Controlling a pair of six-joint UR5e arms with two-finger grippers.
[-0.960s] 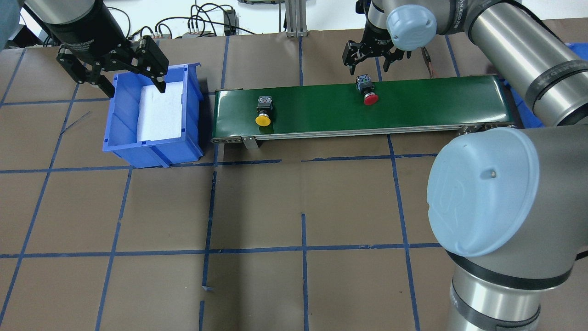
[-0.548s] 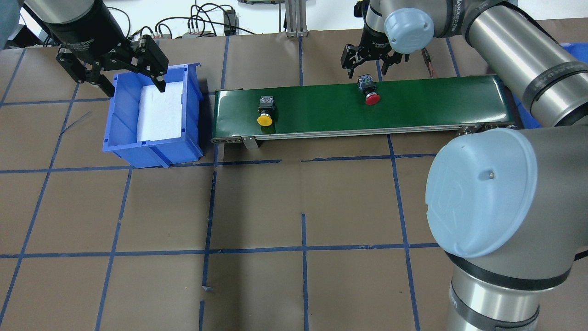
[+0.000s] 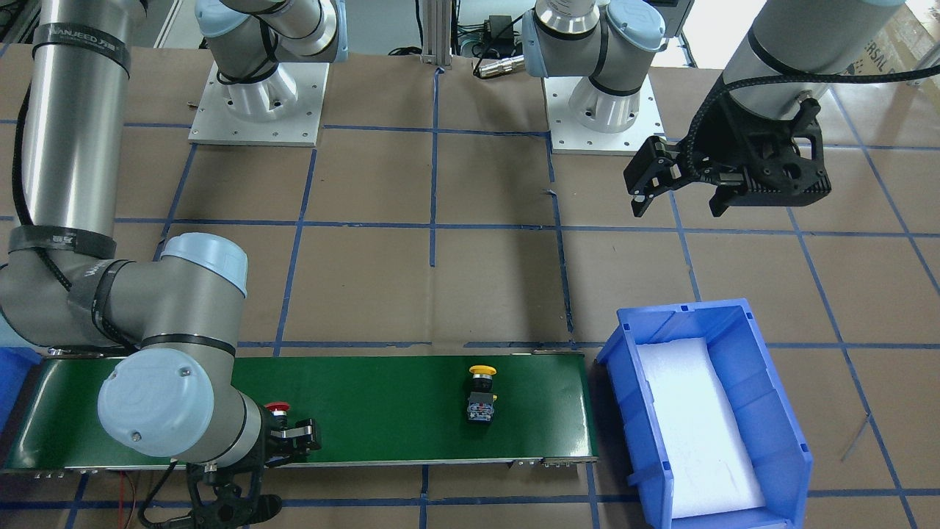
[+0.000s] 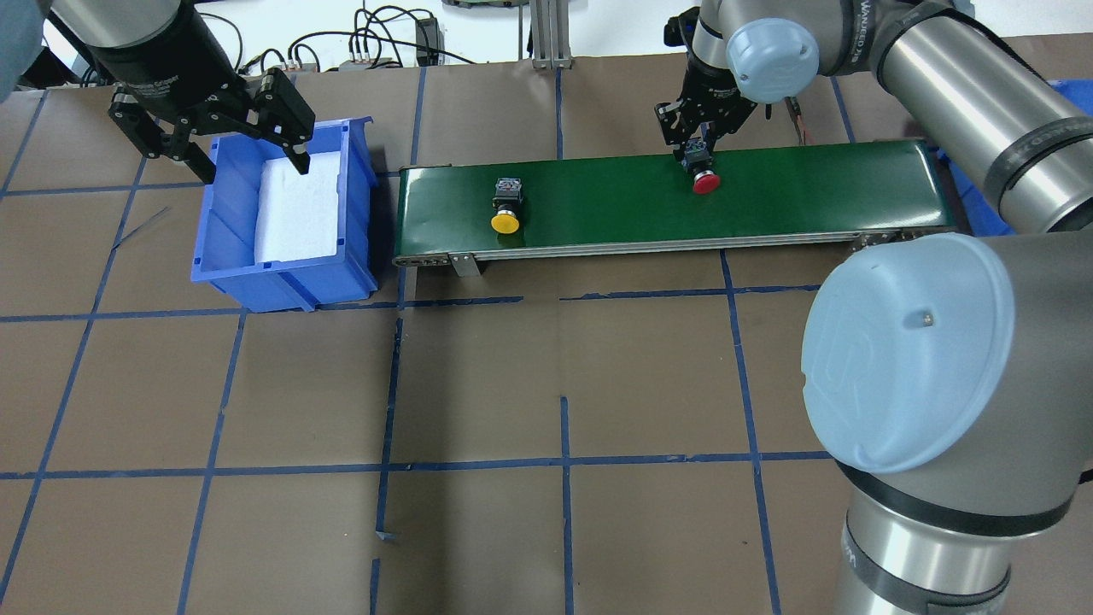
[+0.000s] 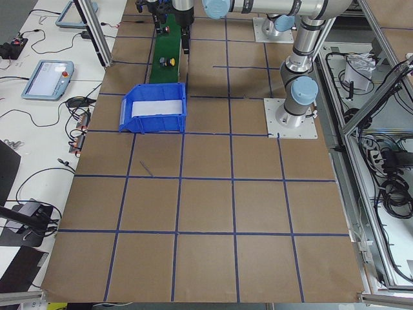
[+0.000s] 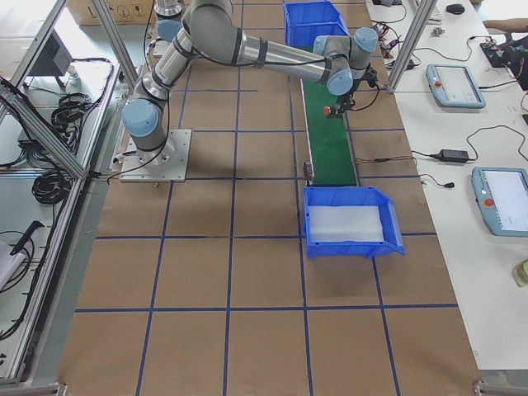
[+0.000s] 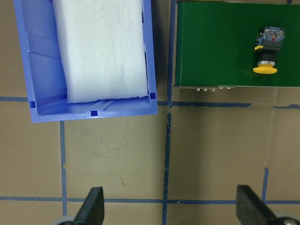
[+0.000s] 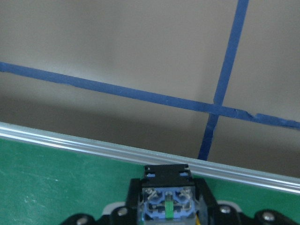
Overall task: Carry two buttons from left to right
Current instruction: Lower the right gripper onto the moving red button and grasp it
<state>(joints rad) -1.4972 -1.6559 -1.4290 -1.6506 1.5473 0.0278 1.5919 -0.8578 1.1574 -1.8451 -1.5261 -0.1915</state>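
Observation:
The red button (image 4: pixel 705 181) lies on the green conveyor belt (image 4: pixel 811 184), cap toward the robot. My right gripper (image 4: pixel 696 147) is down on it, closing on its grey contact block (image 8: pixel 168 202) at the belt's far edge. In the front-facing view the red cap (image 3: pixel 277 406) peeks out beside the right wrist. The yellow button (image 4: pixel 505 220) lies free near the belt's left end and also shows in the left wrist view (image 7: pixel 266 51). My left gripper (image 4: pixel 253 166) is open and empty, hovering high over the table on the near side of the blue bin (image 4: pixel 282 273).
The blue bin holds a white foam pad (image 4: pixel 295 209) and stands just left of the belt. Another blue bin (image 3: pixel 11 375) sits past the belt's right end. Cables (image 4: pixel 384 43) lie at the table's far edge.
My right gripper has come down and is closing on the red button's contact block. Both buttons have shifted a little to the right on the belt. The left gripper has hardly moved.

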